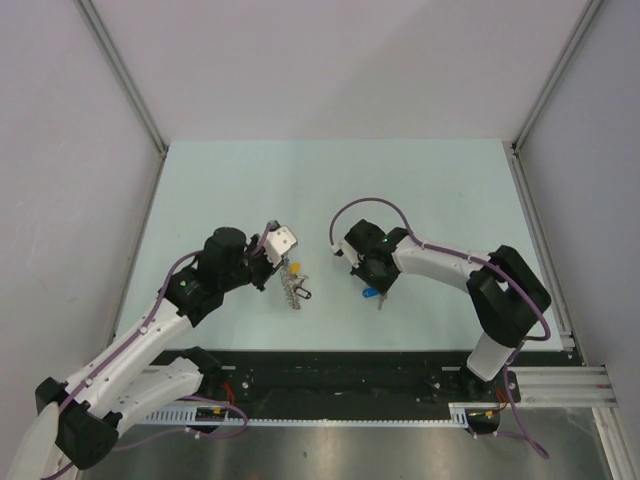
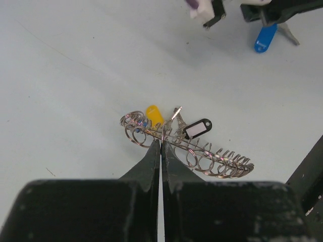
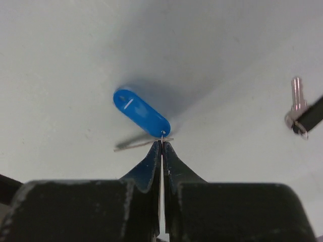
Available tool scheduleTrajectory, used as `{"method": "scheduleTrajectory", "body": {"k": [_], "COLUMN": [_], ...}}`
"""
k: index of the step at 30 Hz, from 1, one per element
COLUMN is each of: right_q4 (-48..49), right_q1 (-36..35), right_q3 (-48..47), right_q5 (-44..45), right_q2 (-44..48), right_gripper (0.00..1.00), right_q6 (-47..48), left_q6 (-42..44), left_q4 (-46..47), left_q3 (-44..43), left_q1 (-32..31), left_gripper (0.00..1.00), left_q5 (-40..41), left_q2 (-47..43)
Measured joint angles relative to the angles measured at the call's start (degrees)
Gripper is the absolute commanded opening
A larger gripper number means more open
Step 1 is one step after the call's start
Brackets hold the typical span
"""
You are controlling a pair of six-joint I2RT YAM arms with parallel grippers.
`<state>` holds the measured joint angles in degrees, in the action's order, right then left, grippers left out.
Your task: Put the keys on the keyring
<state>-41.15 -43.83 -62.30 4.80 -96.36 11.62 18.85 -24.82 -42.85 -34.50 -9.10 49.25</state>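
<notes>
Black-fingered, the left tool (image 2: 161, 143) is clenched on the keyring (image 2: 202, 154), a row of silver wire loops toward the near edge of the counter (image 1: 450, 190), left of centre, likely to steady it. The right tool (image 3: 162, 144) pinches the thin wire at the blue key (image 3: 141, 112), just right of centre, probably to bring it across; the yellow key (image 2: 154, 114) and black key (image 2: 198, 128) crowd the loops.
</notes>
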Motion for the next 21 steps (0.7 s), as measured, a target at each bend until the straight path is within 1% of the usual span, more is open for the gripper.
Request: {"method": "scheduleTrajectory", "body": {"k": [5, 8, 11, 15, 20, 21], "right_q4": [2.56, 4.11, 5.18, 6.49, 7.74, 7.96], "right_q1": [-2.14, -2.93, -3.34, -3.43, -3.43, -3.43], "right_q3": [-5.31, -7.04, -7.69, -7.69, -7.69, -7.69], "right_q5": [-0.33, -0.28, -0.28, -0.26, -0.07, -0.04], "right_q2": [-6.32, -8.92, -9.46, -9.55, -9.55, -9.55], "right_gripper": [0.0, 0.02, 0.06, 0.13, 0.19, 0.21], "right_q6": [2.19, 2.64, 2.64, 2.36, 1.68, 1.49], "left_q6": [0.02, 0.02, 0.02, 0.02, 0.02, 0.02], "left_q4": [0.0, 0.0, 0.0, 0.0, 0.0, 0.0], "left_q3": [0.0, 0.0, 0.0, 0.0, 0.0, 0.0], "left_q1": [0.0, 0.0, 0.0, 0.0, 0.0, 0.0], "left_gripper": [0.0, 0.0, 0.0, 0.0, 0.0, 0.0], "left_q5": [0.02, 0.07, 0.15, 0.17, 0.17, 0.17], "left_q2": [-0.22, -0.31, -0.5, -0.57, -0.57, -0.57]}}
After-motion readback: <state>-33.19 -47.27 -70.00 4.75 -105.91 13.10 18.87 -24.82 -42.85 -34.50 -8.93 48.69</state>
